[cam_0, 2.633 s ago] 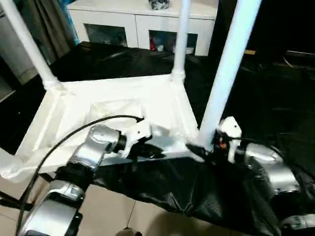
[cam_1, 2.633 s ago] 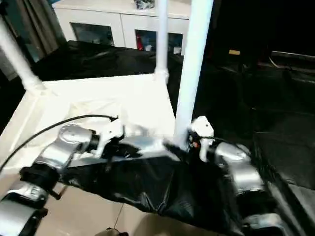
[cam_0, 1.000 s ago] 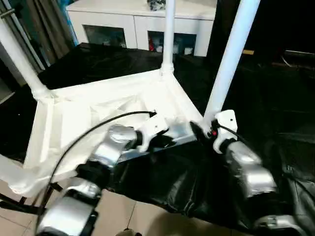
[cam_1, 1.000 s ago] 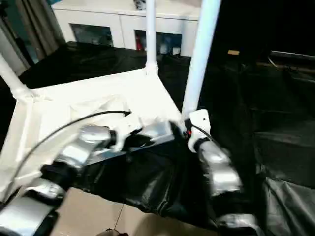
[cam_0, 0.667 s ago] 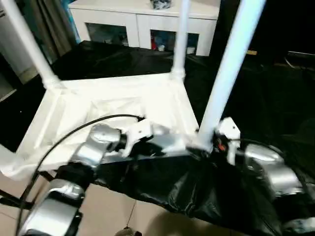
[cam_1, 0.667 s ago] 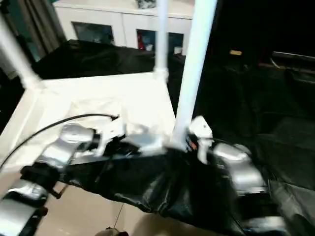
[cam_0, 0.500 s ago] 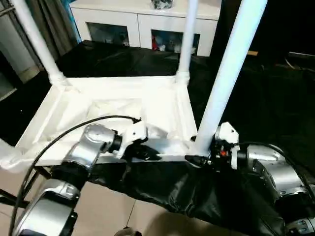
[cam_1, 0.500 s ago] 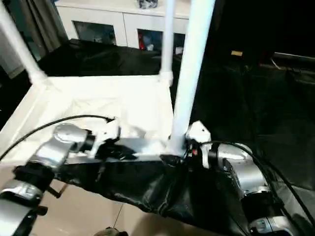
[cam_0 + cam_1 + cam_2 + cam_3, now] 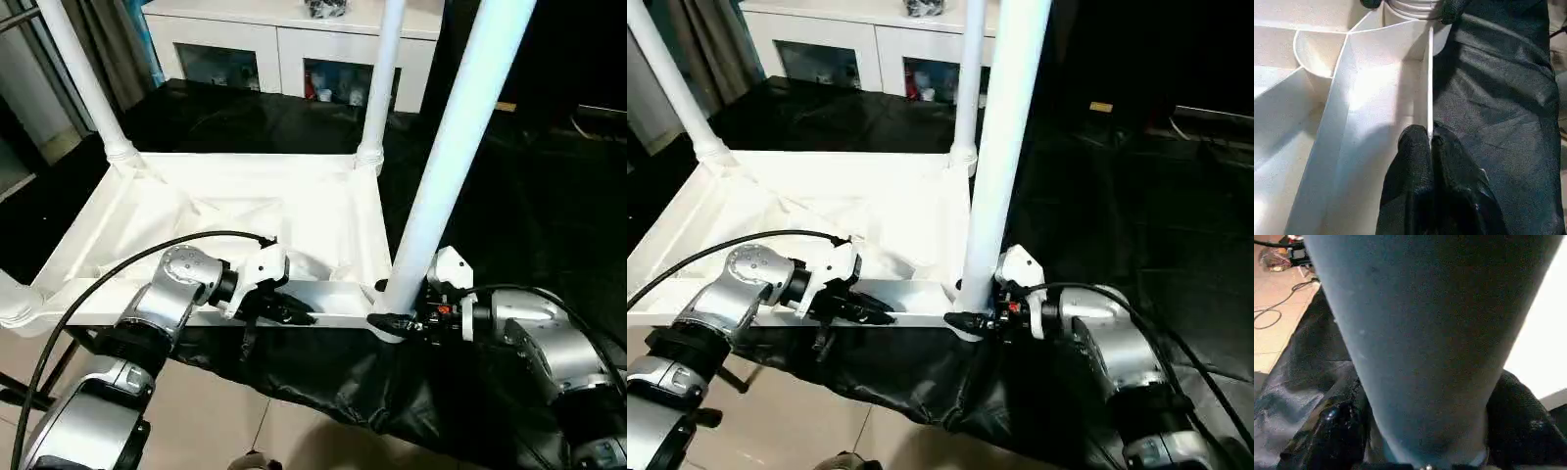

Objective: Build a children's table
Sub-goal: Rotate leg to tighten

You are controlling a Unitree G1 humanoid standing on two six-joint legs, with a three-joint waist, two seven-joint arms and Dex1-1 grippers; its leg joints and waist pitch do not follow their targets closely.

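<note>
Tabletop (image 9: pixel 235 211) swung level; rim pinched between left fingers (image 9: pixel 1415 161) (closed)

My left gripper (image 9: pixel 1430 142) is pinched closed on the tabletop rim (image 9: pixel 1429 83); right gripper (image 9: pixel 1420 431) clamps the near leg (image 9: pixel 1425 333).

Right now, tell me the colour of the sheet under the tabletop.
Black, glossy and creased; the sheet shows best in the left eye view.

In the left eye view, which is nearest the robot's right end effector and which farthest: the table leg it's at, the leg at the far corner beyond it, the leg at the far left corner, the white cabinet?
From the right end effector:
1. Near leg, right at it, between its fingers.
2. Far right leg, at the corner straight beyond.
3. Far left leg, diagonally across the tabletop.
4. White cabinet, at the back of the room.
</note>
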